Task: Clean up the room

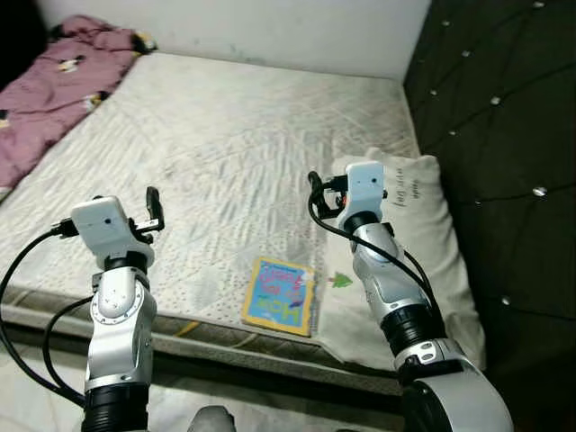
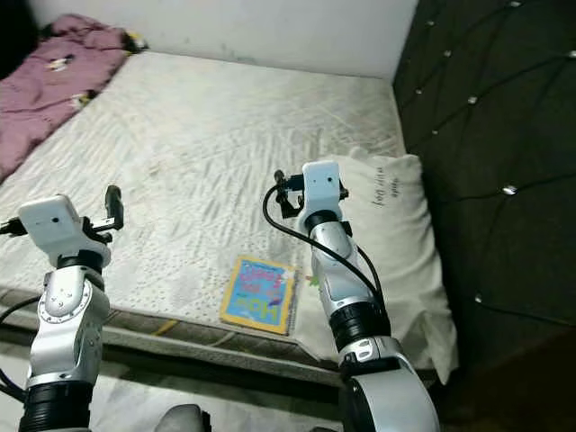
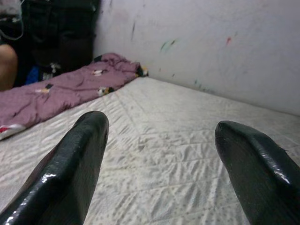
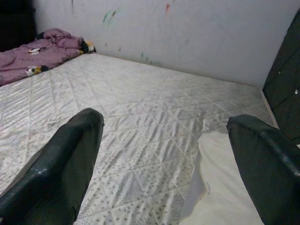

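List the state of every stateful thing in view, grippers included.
Left gripper: open, empty, above the mattress.
Right gripper: open, empty, above the pillow edge.
Children's book: closed, flat near the mattress edge.
Pillow: flat by the headboard.
Purple blanket: crumpled at the far corner.

**Bed layout from the near edge**

The mattress (image 1: 234,135) runs from the robot to the far wall (image 1: 270,27). A headboard (image 1: 504,135) stands along its right side. A pillow (image 1: 423,261) lies on the mattress against the headboard, reaching to the near edge. A book (image 1: 280,296) lies flat on the mattress just left of the pillow, close to the near edge. A blanket (image 1: 54,90) is bunched at the far left corner, well apart from the book. The left gripper (image 1: 153,209) is over the near left part of the mattress; the right gripper (image 1: 317,191) is just behind the book, beside the pillow.
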`<state>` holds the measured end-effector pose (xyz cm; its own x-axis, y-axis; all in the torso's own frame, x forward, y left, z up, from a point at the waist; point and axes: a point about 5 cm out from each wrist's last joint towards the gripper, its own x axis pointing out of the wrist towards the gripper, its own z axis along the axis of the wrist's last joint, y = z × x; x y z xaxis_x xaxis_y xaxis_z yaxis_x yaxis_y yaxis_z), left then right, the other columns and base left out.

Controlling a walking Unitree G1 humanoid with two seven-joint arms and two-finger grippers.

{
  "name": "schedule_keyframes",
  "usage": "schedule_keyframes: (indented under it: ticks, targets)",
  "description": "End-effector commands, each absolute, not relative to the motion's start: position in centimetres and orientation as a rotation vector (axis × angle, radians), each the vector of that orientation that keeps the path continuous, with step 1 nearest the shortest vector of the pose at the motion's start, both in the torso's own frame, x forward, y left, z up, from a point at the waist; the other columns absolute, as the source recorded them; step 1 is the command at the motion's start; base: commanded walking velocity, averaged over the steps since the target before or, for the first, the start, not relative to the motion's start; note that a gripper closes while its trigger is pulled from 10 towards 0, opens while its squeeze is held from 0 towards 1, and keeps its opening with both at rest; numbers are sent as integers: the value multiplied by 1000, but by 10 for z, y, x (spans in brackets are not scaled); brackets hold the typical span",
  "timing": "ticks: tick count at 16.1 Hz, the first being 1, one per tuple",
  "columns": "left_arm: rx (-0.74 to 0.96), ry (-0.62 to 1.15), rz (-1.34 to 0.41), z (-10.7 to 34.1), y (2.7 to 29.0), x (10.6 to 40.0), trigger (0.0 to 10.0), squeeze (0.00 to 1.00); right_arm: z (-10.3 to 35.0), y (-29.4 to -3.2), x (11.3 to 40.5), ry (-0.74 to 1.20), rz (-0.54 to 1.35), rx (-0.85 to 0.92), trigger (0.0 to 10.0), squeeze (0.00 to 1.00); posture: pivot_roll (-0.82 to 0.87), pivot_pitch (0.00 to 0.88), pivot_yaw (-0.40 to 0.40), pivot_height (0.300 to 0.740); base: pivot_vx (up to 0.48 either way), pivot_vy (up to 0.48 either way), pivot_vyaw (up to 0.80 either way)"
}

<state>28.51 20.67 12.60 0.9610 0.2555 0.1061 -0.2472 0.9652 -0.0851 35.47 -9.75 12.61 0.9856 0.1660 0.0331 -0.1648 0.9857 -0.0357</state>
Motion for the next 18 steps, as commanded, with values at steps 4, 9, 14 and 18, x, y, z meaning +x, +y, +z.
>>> schedule_keyframes:
  ticks: [4, 9, 14, 18]
  targets:
    - [-113, -58, 181, 114, 191, 282, 10000, 0, 124, -118, 343, -40, 106, -2, 10000, 0, 103, 0, -29, 740, 0, 0, -600]
    - [-168, -57, 171, 116, 187, 287, 10000, 0, 124, -119, 342, -36, 125, -14, 10000, 0, 66, 0, -40, 740, 0, 148, -800]
    - [-170, -54, 113, 118, 176, 293, 10000, 0, 124, -125, 337, -41, 123, -20, 10000, 0, 48, 0, -16, 740, 0, 467, -160]
    - [-164, -51, 120, 119, 178, 294, 10000, 0, 124, -115, 337, -46, 163, -15, 10000, 0, 57, 0, -11, 740, 0, 480, 0]
